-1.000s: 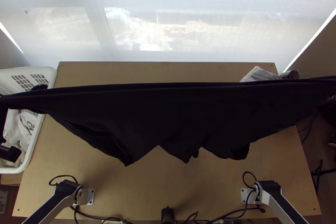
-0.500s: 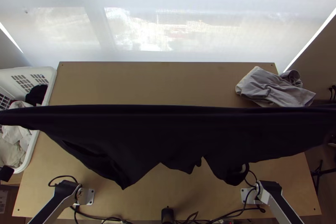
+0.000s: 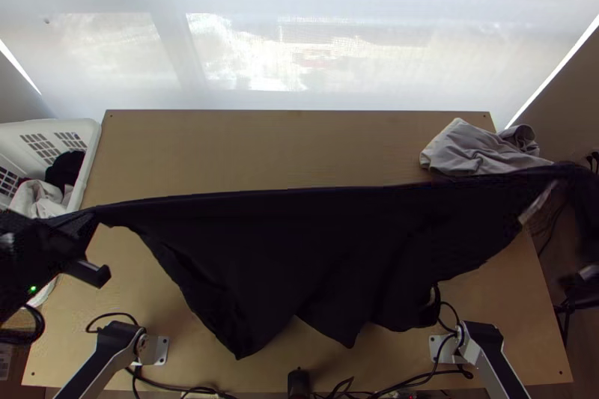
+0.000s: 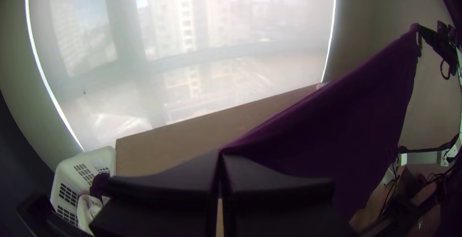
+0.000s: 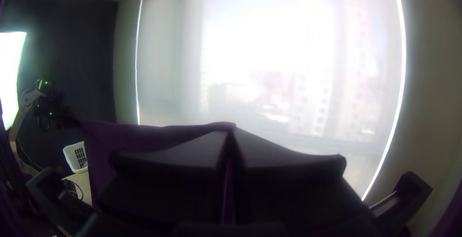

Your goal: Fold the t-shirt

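T-shirt (image 3: pixel 299 249) — black; basket (image 3: pixel 93 144) — white; cloth (image 3: pixel 475 153) — grey; table (image 3: pixel 262 148) — plain tan.

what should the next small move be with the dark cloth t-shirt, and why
Probably lower both grippers together toward the light wooden table: the left gripper and right gripper pinch the t-shirt at opposite ends, its upper edge stretched between them, its lower part hanging unfolded.
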Motion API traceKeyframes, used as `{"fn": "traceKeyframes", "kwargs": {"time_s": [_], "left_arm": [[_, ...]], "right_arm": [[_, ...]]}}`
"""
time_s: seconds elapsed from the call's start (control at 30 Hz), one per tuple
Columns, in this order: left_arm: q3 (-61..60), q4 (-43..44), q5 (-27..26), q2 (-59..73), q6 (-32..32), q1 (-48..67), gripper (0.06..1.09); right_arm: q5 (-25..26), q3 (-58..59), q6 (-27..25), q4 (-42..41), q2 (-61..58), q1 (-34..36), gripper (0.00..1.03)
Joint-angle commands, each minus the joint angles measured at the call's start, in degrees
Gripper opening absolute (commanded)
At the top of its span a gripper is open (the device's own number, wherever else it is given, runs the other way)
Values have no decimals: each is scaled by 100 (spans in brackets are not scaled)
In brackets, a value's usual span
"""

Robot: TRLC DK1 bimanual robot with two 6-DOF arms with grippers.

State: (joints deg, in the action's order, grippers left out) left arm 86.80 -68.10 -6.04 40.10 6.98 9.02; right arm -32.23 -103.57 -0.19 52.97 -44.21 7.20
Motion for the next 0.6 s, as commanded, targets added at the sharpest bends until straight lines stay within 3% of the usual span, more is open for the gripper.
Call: {"fn": "traceKeyframes", "kwargs": {"time_s": [0.0,0.1,0.33,0.57], "left_arm": [[-1570,947,-90,218,22,136,9],[-1966,1571,-81,508,40,179,9],[-2300,3101,-37,1571,84,153,9],[-2300,4472,-11,2811,400,-128,9]], "right_arm": [[-20,1621,159,-692,-211,-35,3],[164,2122,194,-1078,-536,-246,3],[1175,2816,142,-2001,-1477,-1415,3],[1544,2877,212,-2924,-2707,-1854,3]]}}
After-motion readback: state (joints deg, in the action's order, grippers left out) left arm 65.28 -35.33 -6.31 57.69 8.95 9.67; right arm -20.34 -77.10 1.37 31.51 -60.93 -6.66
